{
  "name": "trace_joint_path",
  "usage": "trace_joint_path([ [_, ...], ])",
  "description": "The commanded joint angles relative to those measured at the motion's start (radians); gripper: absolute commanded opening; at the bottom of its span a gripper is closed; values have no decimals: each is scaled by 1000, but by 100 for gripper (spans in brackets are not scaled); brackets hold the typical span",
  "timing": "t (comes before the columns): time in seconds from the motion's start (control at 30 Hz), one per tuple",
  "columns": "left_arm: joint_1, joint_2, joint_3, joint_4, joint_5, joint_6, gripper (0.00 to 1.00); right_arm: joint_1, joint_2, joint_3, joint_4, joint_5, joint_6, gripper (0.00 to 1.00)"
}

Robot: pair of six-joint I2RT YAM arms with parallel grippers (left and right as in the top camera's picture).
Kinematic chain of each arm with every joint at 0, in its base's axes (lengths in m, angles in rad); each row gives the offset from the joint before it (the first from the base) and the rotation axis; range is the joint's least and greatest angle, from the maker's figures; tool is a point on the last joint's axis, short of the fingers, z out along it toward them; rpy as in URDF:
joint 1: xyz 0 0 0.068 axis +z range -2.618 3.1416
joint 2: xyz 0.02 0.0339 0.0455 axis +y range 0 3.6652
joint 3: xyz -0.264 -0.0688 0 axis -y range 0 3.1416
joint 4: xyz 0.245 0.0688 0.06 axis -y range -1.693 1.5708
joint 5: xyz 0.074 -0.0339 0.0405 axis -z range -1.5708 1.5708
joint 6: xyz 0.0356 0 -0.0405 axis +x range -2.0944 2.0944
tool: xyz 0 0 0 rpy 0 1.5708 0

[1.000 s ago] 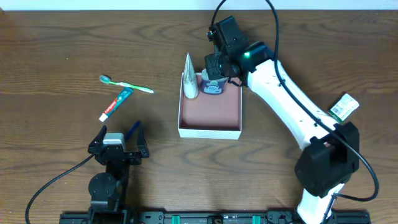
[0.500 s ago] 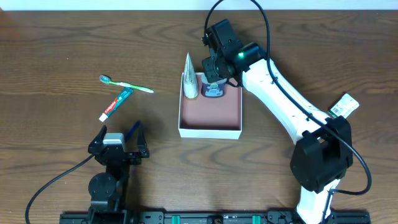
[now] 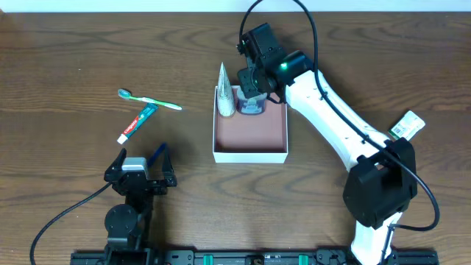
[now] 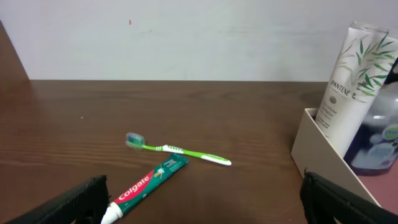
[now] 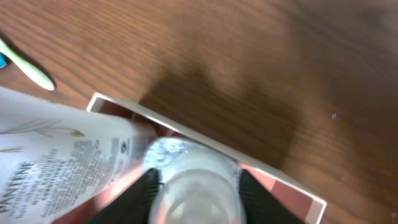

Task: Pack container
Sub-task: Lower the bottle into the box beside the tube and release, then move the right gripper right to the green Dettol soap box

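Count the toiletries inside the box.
2. A white tube leans in the far-left corner of the box; a bottle stands beside it, under the right gripper. The gripper may hide more.

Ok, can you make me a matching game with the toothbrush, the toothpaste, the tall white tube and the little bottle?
Things:
1. toothbrush
2. Colgate toothpaste tube
3. Pantene tube
4. small bottle

Descriptions:
A. white with green leaves, tilted in the container
B. green and white, lying on the table
C. bluish, standing in the container
D. red, white and teal, lying on the table

Pairs: 1-B, 2-D, 3-A, 4-C
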Motion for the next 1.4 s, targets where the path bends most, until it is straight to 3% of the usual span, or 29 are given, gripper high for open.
trace_joint_path([
  [0.0,5,-5,-21,-37,-9,14,98,16,-12,13,5,15,-8,49],
  [0.4,5,-5,-21,-37,-9,14,98,18,-31,16,11,16,-8,63],
  [0.77,5,-5,-21,-37,-9,14,98,-19,-299,73,-65,98,48,86],
  [0.97,5,-5,-21,-37,-9,14,98,-178,-435,72,-314,177,288,99],
  [1.13,5,-5,-21,-37,-9,14,98,-393,-449,66,-541,175,482,99],
  [1.37,5,-5,-21,-37,-9,14,98,-621,-448,-113,-506,169,552,99],
])
